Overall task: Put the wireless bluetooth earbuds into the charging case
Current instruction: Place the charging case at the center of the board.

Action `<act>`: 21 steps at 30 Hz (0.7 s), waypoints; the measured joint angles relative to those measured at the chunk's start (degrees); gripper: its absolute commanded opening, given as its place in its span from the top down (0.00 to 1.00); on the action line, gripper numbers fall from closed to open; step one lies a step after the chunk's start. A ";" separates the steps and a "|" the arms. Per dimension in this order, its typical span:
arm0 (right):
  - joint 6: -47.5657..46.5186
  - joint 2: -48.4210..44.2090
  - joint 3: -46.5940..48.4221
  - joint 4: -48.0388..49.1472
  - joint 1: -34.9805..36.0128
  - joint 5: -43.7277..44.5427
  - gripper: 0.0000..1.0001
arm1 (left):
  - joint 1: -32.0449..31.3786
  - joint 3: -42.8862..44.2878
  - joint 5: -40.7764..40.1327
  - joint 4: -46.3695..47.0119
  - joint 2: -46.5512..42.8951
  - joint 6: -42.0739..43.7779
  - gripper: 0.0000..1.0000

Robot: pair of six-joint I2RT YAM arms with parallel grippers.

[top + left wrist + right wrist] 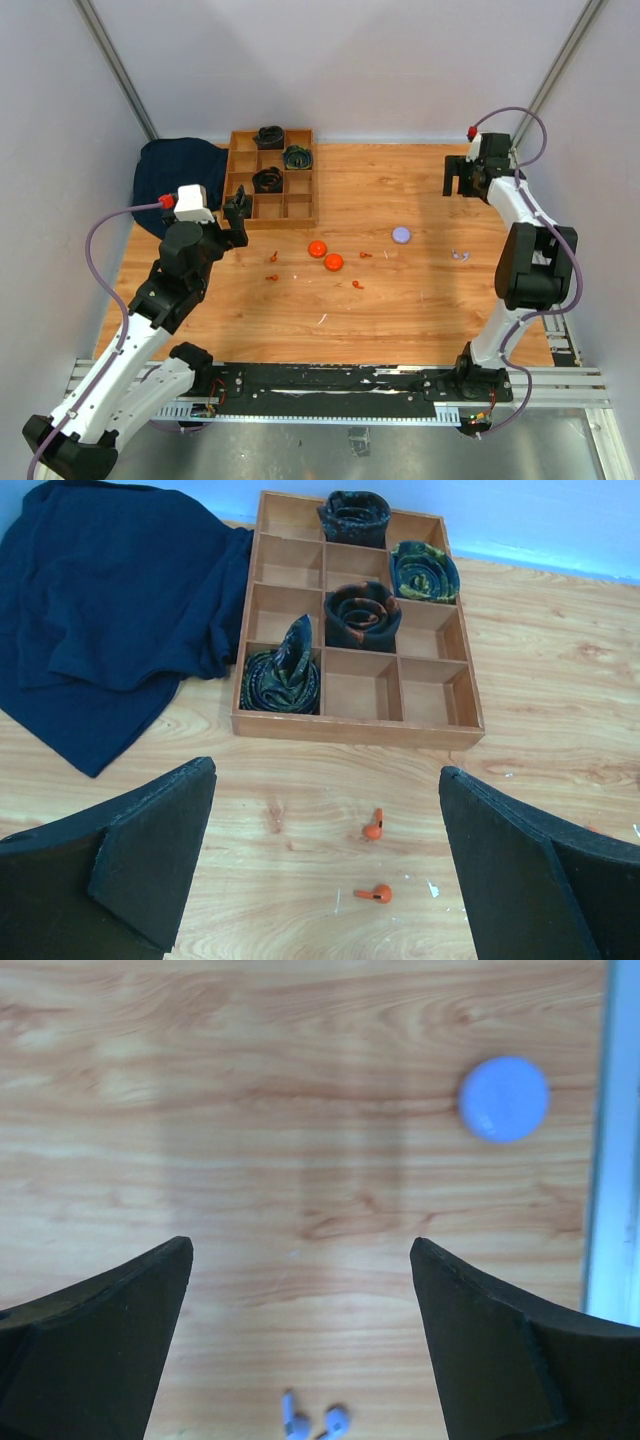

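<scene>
Wood tabletop (pixel 420 300), white walls (pixel 350 60). Right gripper (pixel 300 1250) wide open, empty; lilac earbuds (pixel 290 1422) on table between its fingers. Left gripper (pixel 325 770) same; orange earbuds (pixel 373 826) between its fingers.

table (pixel 420 305) — wood | on it: tray (pixel 355 732), blue cloth (pixel 165 175), discs (pixel 334 262), earbuds (pixel 373 828)

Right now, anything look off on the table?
Yes. Tiny orange-red plastic earbuds lie scattered loose on the wooden table, a pale lilac pair apart from them. In the wooden compartment tray, one patterned fabric roll is slumped and half uncoiled; the other three are tight coils.
</scene>
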 measured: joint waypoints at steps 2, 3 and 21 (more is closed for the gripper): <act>-1.64 2.58 2.32 0.09 -1.49 2.01 0.08 | 0.00 0.00 0.15 0.00 -0.04 -0.13 0.01; -2.38 4.09 3.48 0.00 -2.34 2.54 0.08 | 0.00 0.00 0.24 0.00 -0.07 -0.17 0.01; -5.62 24.24 19.65 -0.17 -12.46 -0.52 0.21 | 0.81 0.00 3.19 0.02 2.60 -0.15 0.01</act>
